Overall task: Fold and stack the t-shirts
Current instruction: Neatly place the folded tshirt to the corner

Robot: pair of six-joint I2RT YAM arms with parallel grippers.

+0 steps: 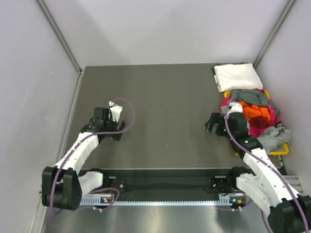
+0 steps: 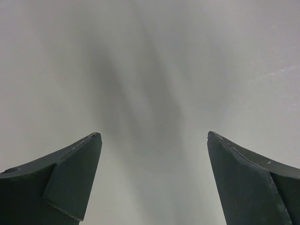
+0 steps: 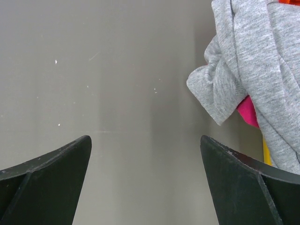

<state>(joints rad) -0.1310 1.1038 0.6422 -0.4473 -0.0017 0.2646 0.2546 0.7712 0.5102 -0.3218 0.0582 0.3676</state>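
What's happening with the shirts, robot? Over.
Left tool open, empty. Right tool open, empty, beside shirt pile. Folded white shirt behind pile. Nothing blocking.

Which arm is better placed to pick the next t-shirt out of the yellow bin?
Right. The right claw, open, sits beside the t-shirts heaped in the yellow bin, a grey t-shirt hanging close to its fingertip. The left claw, also open, is far across the table from them.

A dark grey table (image 1: 165,107) sits enclosed by plain pale walls (image 1: 160,29) under even light.
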